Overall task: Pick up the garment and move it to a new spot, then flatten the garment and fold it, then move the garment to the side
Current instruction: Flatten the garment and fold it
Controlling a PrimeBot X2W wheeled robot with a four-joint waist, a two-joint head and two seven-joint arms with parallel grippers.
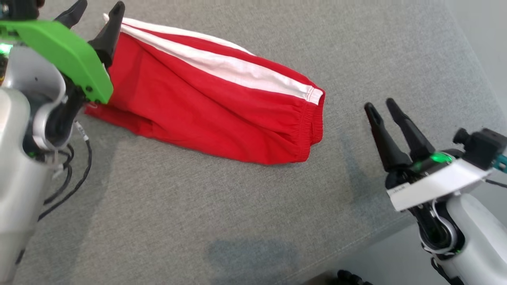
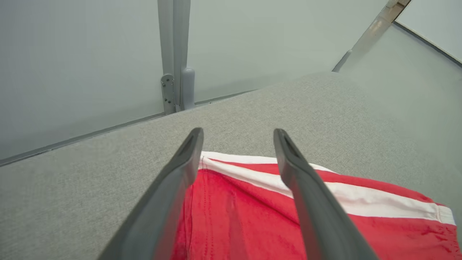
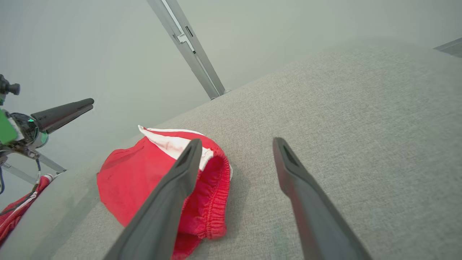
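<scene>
The garment (image 1: 206, 103) is a bright red piece with white stripes, lying folded into a long shape on the grey table (image 1: 237, 221). Its elastic waistband end (image 1: 313, 126) points right. My left gripper (image 1: 97, 12) is open above the garment's left end, fingers apart with nothing between them; in the left wrist view the garment (image 2: 245, 216) lies below the spread fingers (image 2: 180, 173). My right gripper (image 1: 381, 107) stands open over bare table to the right of the waistband, apart from the cloth. The right wrist view shows the garment (image 3: 144, 177) left of the open fingers (image 3: 296, 180).
The table's front right edge (image 1: 356, 253) runs diagonally close to my right arm. Pale partition walls with a metal post (image 2: 177, 72) stand behind the table. Black cables (image 1: 75, 174) hang from my left arm. Another bit of red cloth (image 3: 18, 211) shows at the right wrist view's lower left.
</scene>
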